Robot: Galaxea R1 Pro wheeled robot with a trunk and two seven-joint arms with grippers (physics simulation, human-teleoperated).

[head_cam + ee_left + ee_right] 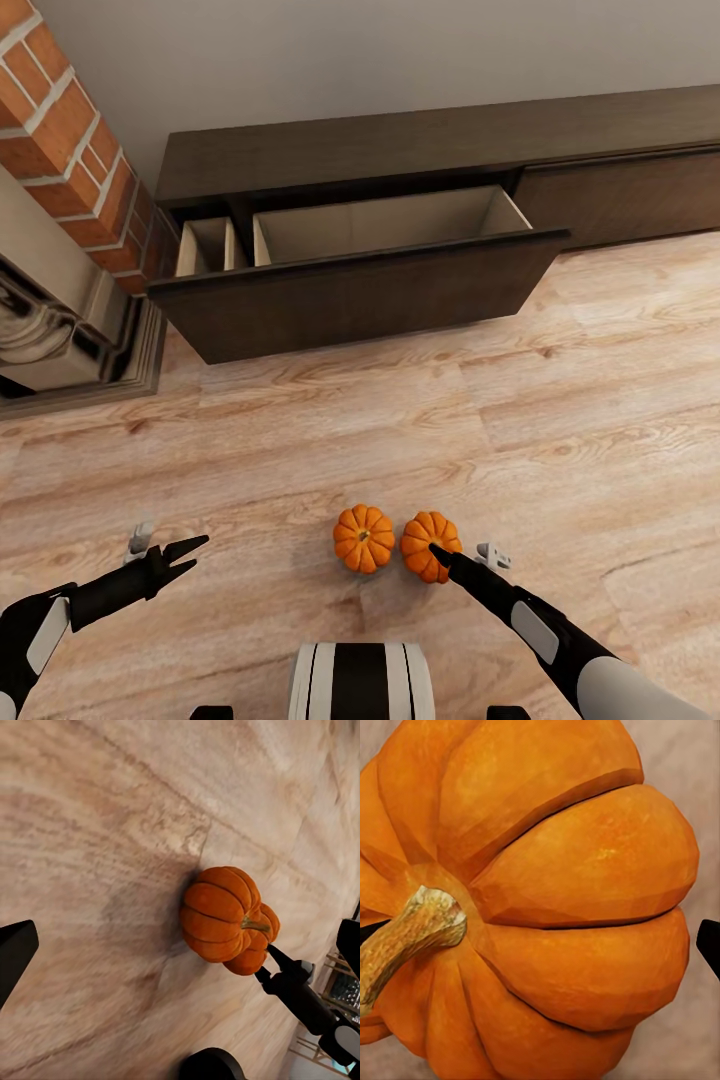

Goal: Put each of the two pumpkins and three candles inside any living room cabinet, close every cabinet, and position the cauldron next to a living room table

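Two orange pumpkins sit side by side on the wood floor just in front of me, the left pumpkin [363, 538] and the right pumpkin [428, 540]. My right gripper [440, 553] is down at the right pumpkin [570, 892], open, with a dark fingertip [709, 945] showing at each side of it. My left gripper [185, 555] hangs open over bare floor, well left of the pumpkins [219, 913]. The dark-brown cabinet [400, 140] stands along the wall; its left front [350, 295] is pulled out, showing a pale interior, and its right front [620, 200] is shut.
A red brick fireplace [70, 150] with a stepped hearth [70, 370] stands at the left, beside the cabinet. Open wood floor [400, 430] lies between the pumpkins and the pulled-out front. My own base [360, 680] shows at the bottom edge.
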